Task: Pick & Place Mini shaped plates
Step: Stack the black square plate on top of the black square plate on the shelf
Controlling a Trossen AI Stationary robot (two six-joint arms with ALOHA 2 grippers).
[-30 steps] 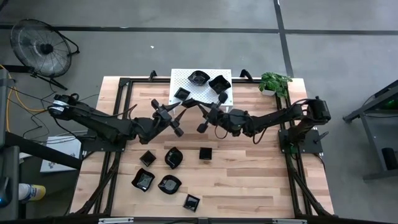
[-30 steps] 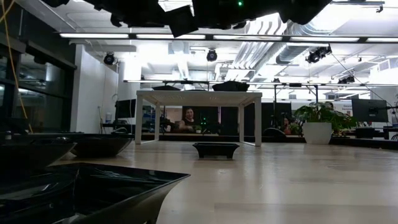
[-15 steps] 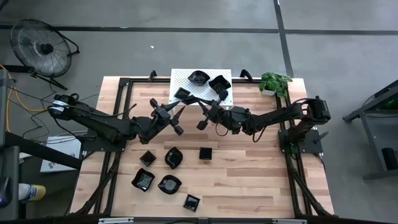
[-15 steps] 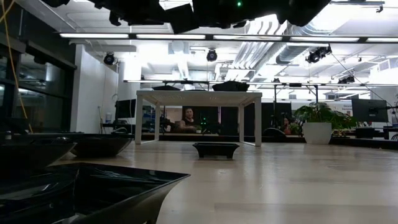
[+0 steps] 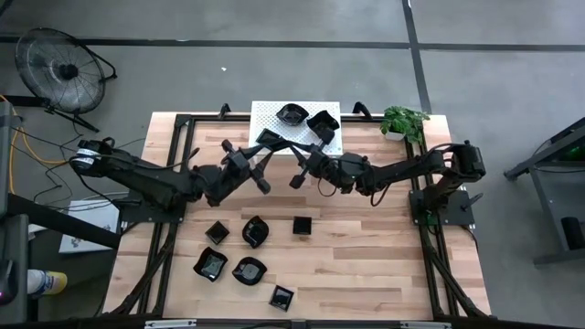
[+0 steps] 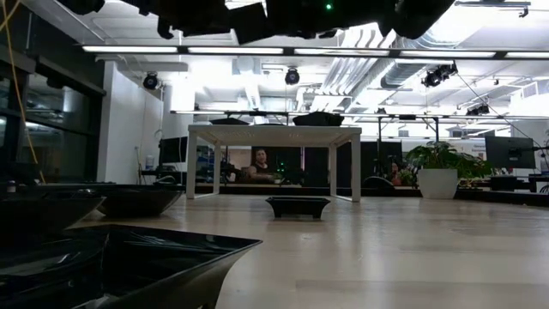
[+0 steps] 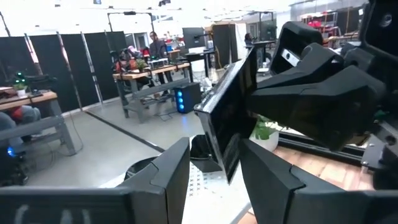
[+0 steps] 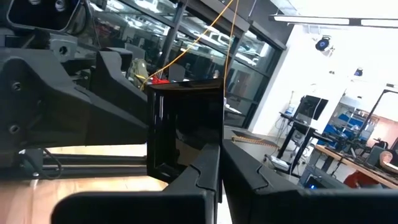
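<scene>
**Open workshop, grey floor, strip lighting**

Grey concrete floor (image 5: 274, 64) crossed by dark seam lines. Round black fan (image 5: 62, 69) sits off the far left corner of the wooden surface (image 5: 366, 265); small potted plant (image 5: 402, 120) on its far right corner. Ceiling strip lights (image 6: 171, 49) and exposed ducts (image 6: 377, 51) overhead. Small potted plant (image 6: 439, 167) at right, person seated at a desk (image 6: 260, 165) far back. Dark partition panels (image 7: 74, 62) and workbenches (image 7: 149, 78) beyond.

1. Wooden table (image 5: 366, 256) inside a black frame.
2. White stand (image 5: 274, 117) at its far edge, carrying plates (image 5: 322, 122).
3. Potted plant (image 5: 402, 120) at the far right corner.
4. Six black plates (image 5: 255, 230) lie on the near-left boards.
</scene>
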